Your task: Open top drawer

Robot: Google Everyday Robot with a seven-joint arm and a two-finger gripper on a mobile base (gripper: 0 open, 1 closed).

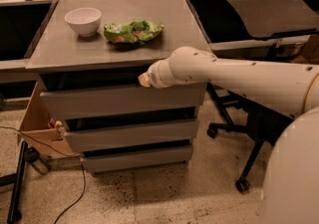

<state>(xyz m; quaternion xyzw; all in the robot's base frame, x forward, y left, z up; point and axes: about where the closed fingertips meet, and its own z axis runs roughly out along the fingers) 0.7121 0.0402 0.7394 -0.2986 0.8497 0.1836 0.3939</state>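
Cream-white and bulky, the robot's arm (239, 76) reaches in from the right edge across the front of a grey drawer unit. The unit's flat grey worktop (124, 51) spreads above three handleless fronts. The top drawer (99, 102) is the tallest and widest of them, directly under the worktop, with a dark gap showing along its upper edge. Below it we see the middle drawer front (129, 136) and the bottom drawer front (134, 158), each shorter and narrower than the one above.

Right of the unit, partly behind the arm, stands a dark office chair (252, 158) on castors. On the left, a brown cardboard box (37, 118) sits on the floor against the unit's side. A crumpled green bag (132, 31) lies near the middle of the worktop, with a white bowl (83, 21) just beside it on the left.

The end effector (144, 79) is at the top drawer's upper edge, in the dark gap beneath the worktop. Only its pale tip shows, so we cannot tell whether it has hold of the drawer. A thin black cable (75, 198) trails across the floor at lower left.
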